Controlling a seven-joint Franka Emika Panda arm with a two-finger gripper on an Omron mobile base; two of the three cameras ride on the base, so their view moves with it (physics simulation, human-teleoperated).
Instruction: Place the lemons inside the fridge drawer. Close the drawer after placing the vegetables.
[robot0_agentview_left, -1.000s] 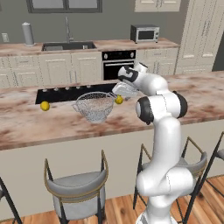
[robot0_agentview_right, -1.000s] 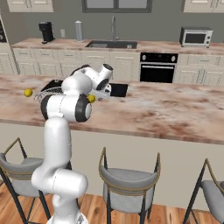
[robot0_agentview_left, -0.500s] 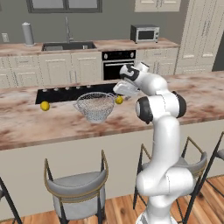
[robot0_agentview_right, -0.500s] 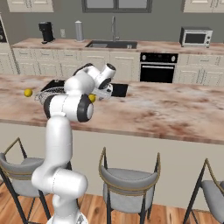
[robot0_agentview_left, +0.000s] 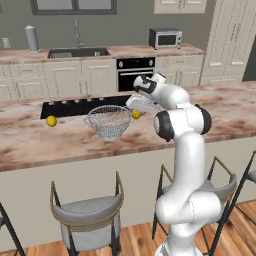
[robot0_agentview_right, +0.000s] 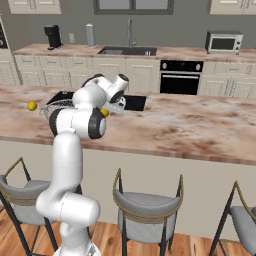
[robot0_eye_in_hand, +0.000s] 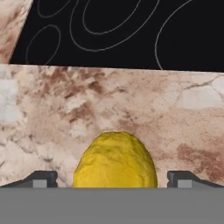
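Hand view | marble counter (robot0_eye_in_hand: 52, 105) | black cooktop (robot0_eye_in_hand: 131, 30) | lemon (robot0_eye_in_hand: 114, 159)

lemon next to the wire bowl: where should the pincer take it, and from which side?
Grip the lemon across its middle, coming down from above. It lies bare on the marble counter, short of the black cooktop, and is roundish, so its widest girth gives the best hold. The open pincer already straddles it, one tip on either flank.
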